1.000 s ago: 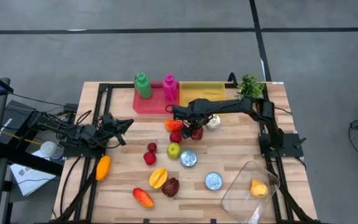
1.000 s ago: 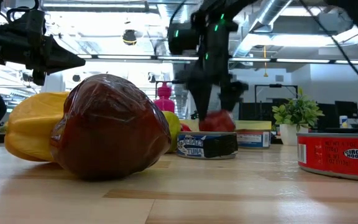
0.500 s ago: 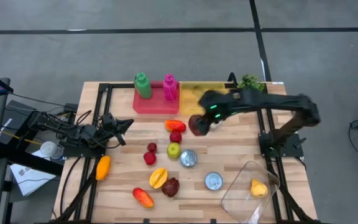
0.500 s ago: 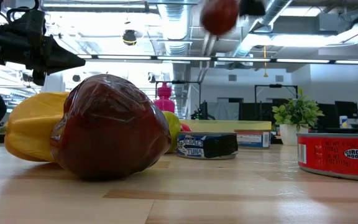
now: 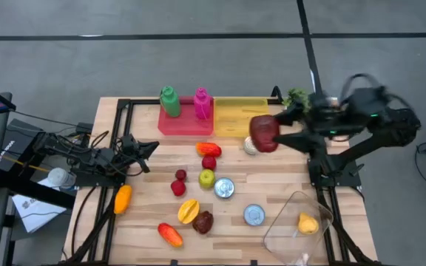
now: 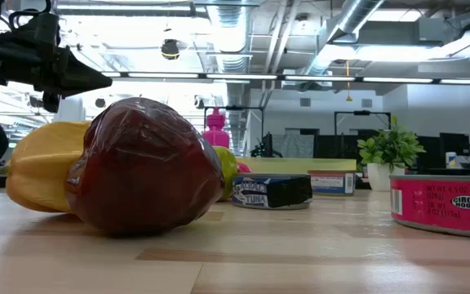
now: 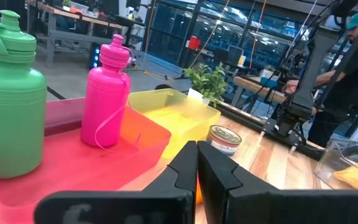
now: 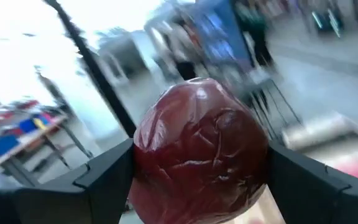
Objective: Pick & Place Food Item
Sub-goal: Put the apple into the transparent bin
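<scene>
- Dark red, wrinkled fruit [image 5: 263, 134] is clamped between the right jaws [image 5: 272, 133], which stand wide around it; the right wrist view shows it filling the gap, one finger pressed to each side [image 8: 199, 149].
- Change noted: a second ago those jaws were low among the loose fruit at mid-counter; half a second ago the fruit was already lifted; now it is carried high above the wooden counter [image 5: 272, 185], over the spot just beside the yellow tray [image 5: 237, 111] and a small tin [image 5: 251, 147].
- The low view confirms the lift: arm and fruit have gone out of it entirely.
- Right arm has swung back toward its own side, its outline blurred, so it is judged to be in transit.
- Left jaws [image 5: 148, 148] are shut and empty, parked at the left edge of the counter, unchanged over the second.
- Clear container [image 5: 296, 222] at the near right corner holds one yellow piece [image 5: 308, 223]. This is judged the likely destination, though the task names none.
- Meaning for the task: the pick looks complete; the place is not yet done.
- Other fruit, two tins, the green bottle [image 5: 169, 101] and the pink bottle [image 5: 202, 103] lie undisturbed.
- Risk, as a judgement: a rounded, glossy fruit on a fast swing could slip.
</scene>
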